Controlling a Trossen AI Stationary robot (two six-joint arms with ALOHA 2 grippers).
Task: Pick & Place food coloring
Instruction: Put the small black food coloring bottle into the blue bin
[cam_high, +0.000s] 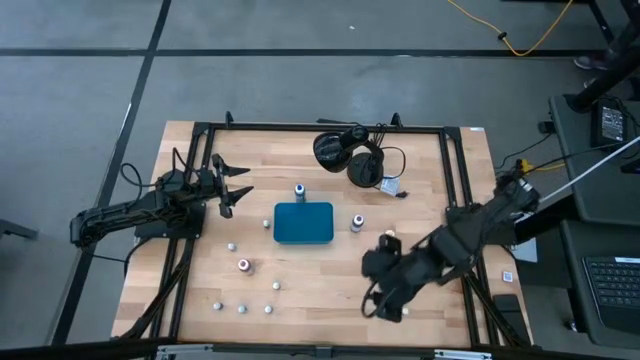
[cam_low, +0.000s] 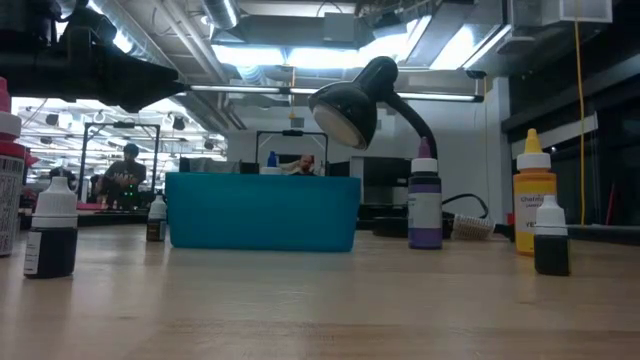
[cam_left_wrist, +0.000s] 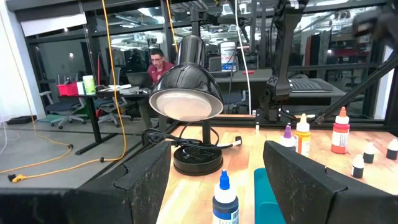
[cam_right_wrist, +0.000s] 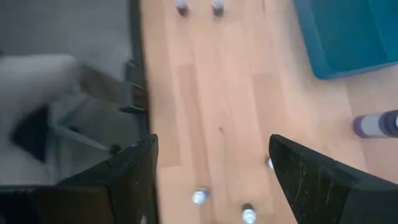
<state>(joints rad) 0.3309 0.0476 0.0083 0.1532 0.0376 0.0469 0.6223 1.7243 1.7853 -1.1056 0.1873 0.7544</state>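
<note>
The food coloring bottles stand upright and scattered around the teal tray (cam_high: 303, 222). A blue-topped one (cam_high: 299, 190) is at its far side, a purple one (cam_high: 357, 222) and an orange one (cam_high: 390, 240) are to its right, and a red one (cam_high: 243, 265) is near-left. Several tiny bottles (cam_high: 241, 308) stand toward the near edge. My left gripper (cam_high: 240, 185) is open, left of the tray, with the blue bottle (cam_left_wrist: 224, 199) ahead of it. My right gripper (cam_high: 388, 305) is open above the near-right table, touching nothing.
A black desk lamp with a cable stands near the far edge. The low view shows the tray (cam_low: 262, 210), the purple bottle (cam_low: 424, 205), the orange bottle (cam_low: 534, 205) and small dark bottles (cam_low: 551, 240). A black frame rail (cam_high: 460, 170) borders the table. A person sits in the room beyond.
</note>
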